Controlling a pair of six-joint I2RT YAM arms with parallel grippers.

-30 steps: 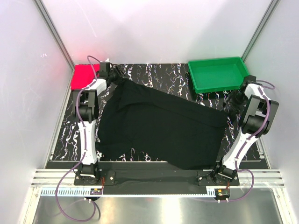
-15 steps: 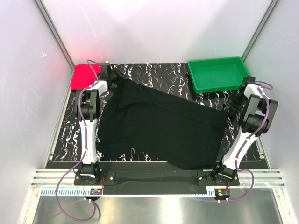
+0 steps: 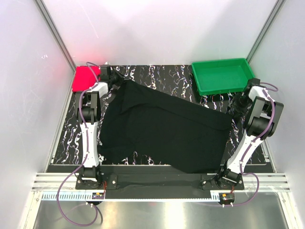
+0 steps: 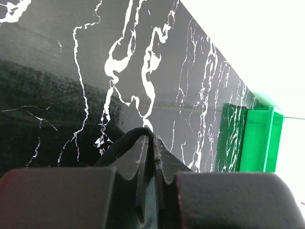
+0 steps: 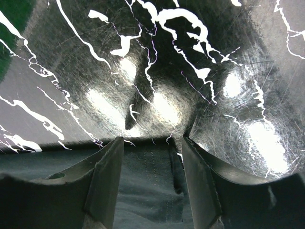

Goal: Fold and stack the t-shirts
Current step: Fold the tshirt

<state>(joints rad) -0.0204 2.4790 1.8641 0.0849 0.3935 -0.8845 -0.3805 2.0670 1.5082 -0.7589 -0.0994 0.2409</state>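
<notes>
The black t-shirt (image 3: 164, 129) lies spread across the middle of the marbled table. My left gripper (image 3: 116, 84) is at its far left corner, shut on a pinch of the shirt's black edge (image 4: 136, 133). The pinkish-red t-shirt (image 3: 85, 78) lies folded at the table's far left corner, just left of that gripper. My right gripper (image 3: 237, 112) is at the shirt's right edge, open, its fingers (image 5: 107, 167) standing either side of the black hem (image 5: 147, 176) without closing on it.
A green plastic tray (image 3: 221, 75) stands at the far right of the table and shows in the left wrist view (image 4: 257, 140). White walls close in the table on three sides. The arm bases stand on a rail at the near edge.
My left gripper has drawn the shirt's far left corner slightly further back and left. The right arm has barely moved.
</notes>
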